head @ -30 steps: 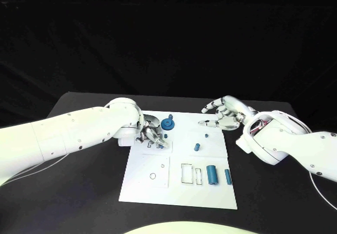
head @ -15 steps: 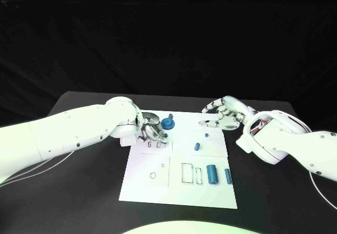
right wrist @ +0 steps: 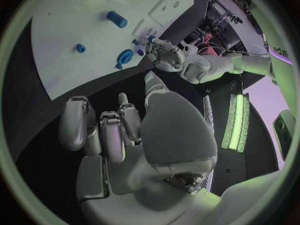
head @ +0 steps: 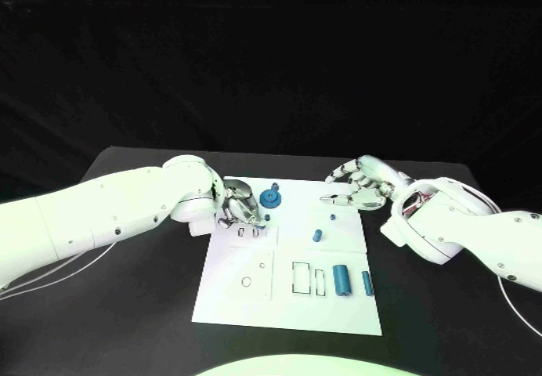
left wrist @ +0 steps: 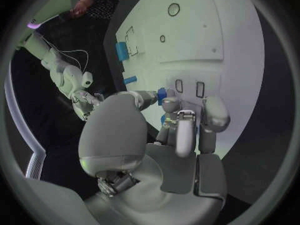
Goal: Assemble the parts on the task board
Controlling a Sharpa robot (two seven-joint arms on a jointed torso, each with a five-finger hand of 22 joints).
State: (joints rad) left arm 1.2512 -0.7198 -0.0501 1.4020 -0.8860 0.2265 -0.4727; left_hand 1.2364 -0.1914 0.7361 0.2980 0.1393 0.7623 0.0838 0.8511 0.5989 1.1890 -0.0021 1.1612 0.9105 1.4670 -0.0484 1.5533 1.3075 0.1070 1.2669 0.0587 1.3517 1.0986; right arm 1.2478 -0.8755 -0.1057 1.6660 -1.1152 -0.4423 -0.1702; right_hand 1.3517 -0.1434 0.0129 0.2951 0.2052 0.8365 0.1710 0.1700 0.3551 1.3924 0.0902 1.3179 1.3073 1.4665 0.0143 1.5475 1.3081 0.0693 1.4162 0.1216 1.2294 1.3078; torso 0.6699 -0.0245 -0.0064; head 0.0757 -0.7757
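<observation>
The white task board [head: 243, 309] lies in the middle of the black table. My left hand [head: 240, 210] hovers over its far left corner, above two small slots [left wrist: 179, 86]. Its thumb and a finger pinch a small blue part [left wrist: 161, 93]. A blue gear-shaped part [head: 271, 198] stands right beside that hand. Two small blue parts [head: 319, 234] [head: 332, 217] lie further right on the board. My right hand [head: 355, 188] hangs over the far right corner, its fingers loosely bent and holding nothing. The right wrist view has the left hand [right wrist: 165, 55] next to the gear [right wrist: 125, 56].
Two blue cylinders [head: 340, 283] [head: 367, 283] lie at the board's near right, beside rectangular recesses [head: 301, 278]. A square plate with holes [head: 251, 276] takes up the near left. Bare black table [head: 135, 313] surrounds the board.
My left hand has drawn back a little from the slots toward the board's far edge, still with the small blue part. The right hand has barely moved.
</observation>
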